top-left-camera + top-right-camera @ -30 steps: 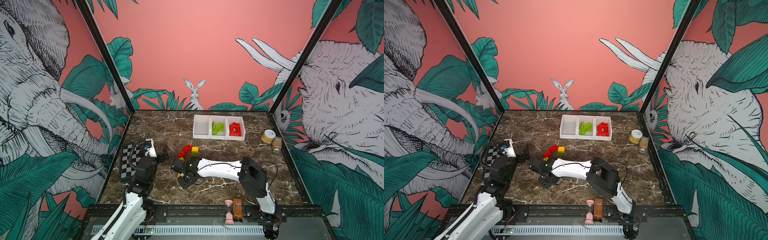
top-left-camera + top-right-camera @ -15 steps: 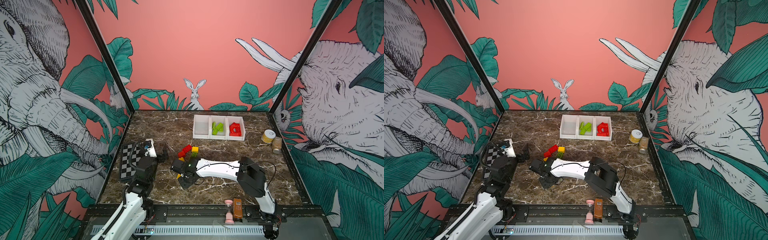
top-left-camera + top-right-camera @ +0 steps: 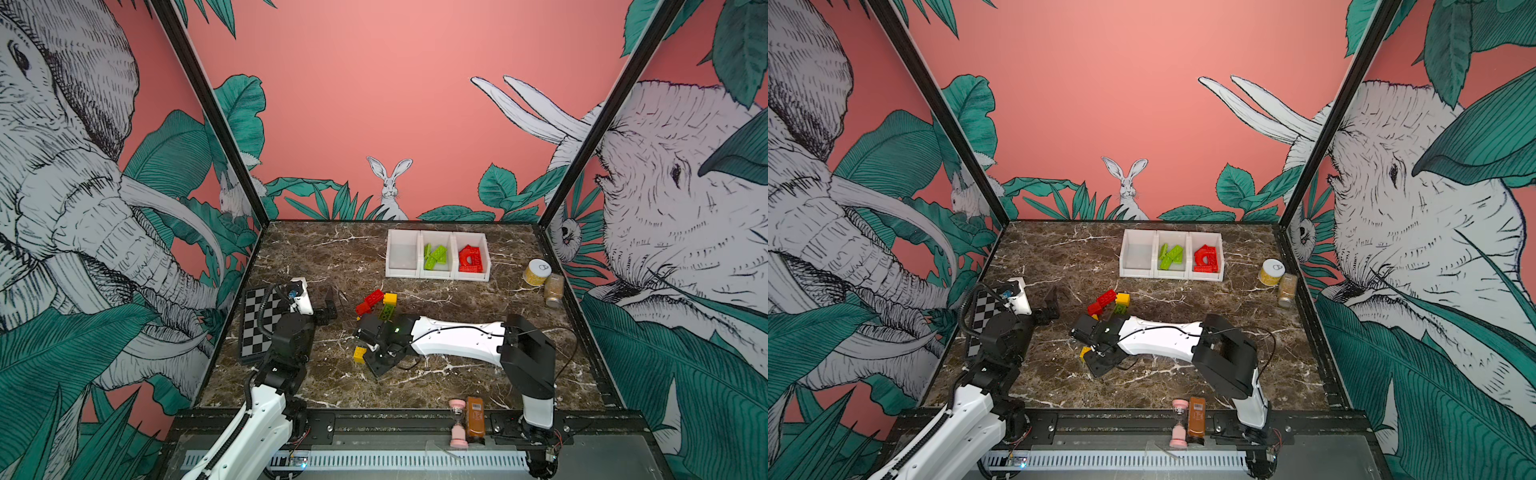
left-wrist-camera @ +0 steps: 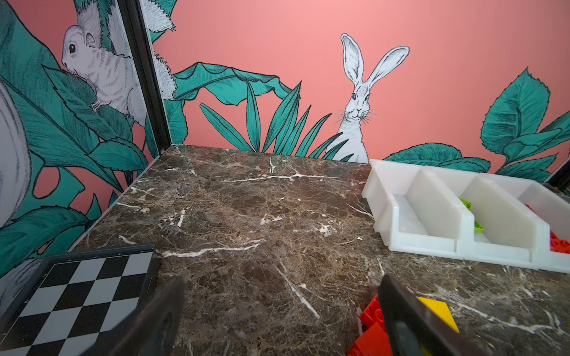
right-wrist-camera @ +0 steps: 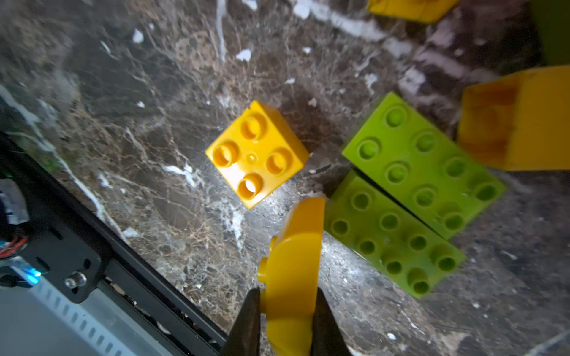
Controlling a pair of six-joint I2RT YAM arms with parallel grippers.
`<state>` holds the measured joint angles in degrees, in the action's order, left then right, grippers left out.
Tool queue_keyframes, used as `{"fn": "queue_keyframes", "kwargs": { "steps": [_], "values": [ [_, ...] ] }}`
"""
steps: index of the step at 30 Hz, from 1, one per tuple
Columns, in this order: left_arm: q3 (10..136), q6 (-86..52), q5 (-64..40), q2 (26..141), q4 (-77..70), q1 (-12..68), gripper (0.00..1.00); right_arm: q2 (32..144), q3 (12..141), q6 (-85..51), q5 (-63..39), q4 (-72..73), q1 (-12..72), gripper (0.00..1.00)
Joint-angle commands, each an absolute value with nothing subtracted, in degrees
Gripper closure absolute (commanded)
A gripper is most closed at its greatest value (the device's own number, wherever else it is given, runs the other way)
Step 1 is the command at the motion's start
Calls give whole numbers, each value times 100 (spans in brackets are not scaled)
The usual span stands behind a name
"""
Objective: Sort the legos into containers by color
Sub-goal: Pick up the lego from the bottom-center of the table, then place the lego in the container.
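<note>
Tightly, right jaws pinch a smooth, rounded yellow brick (image 5: 291,268); left jaws gape above veined marble (image 4: 246,215).

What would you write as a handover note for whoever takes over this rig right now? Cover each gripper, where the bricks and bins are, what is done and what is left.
Left gripper: jaws open, empty, beside the chessboard.
Right gripper: jaws shut on a yellow brick, close to the loose bricks.
Bins at the back: middle bin holds green bricks, right-hand bin holds red bricks, third bin is empty.
Done: some green and red sorted.
Left: bin the held yellow brick, then the loose red bricks, loose yellow bricks and loose green bricks.
</note>
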<state>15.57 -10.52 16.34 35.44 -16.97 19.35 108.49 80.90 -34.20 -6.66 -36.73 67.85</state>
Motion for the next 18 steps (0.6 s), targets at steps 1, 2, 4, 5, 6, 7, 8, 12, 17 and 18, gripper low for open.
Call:
{"fn": "queue_keyframes", "kwargs": {
  "steps": [1,2,4,5,6,7,8,12,17,18],
  "values": [
    [1459,-1072,1616,3532,-1739,1945,1,10363,7941,-3291,-722,-3373,6517,82],
    [1459,-1065,1613,3542,-1740,1949,1,10255,7923,-3211,-729,-3362,6409,82],
    [1470,-1046,1600,3547,-1740,1945,1,10095,7959,-3021,-648,-3386,6188,82],
    [1476,-1046,1584,3559,-1740,1949,1,10028,7986,-2909,-603,-3382,6039,82],
    [1477,-1038,1557,3554,-1742,1950,1,9979,8019,-2781,-582,-3377,5878,81],
    [1477,-1037,1535,3568,-1748,1951,1,9960,8077,-2675,-603,-3356,5726,81],
    [1477,-1029,1509,3589,-1774,1945,1,9958,8159,-2536,-622,-3353,5549,81],
    [1535,-985,1227,3752,-1863,1945,1,10131,8619,-1995,-587,-3307,4886,81],
    [1633,-936,1110,3951,-1858,1947,1,10506,9313,-1486,-624,-3250,4102,81],
    [1635,-924,1073,3963,-1863,1950,1,10604,9421,-1446,-690,-3203,3975,81]
  ]
}}
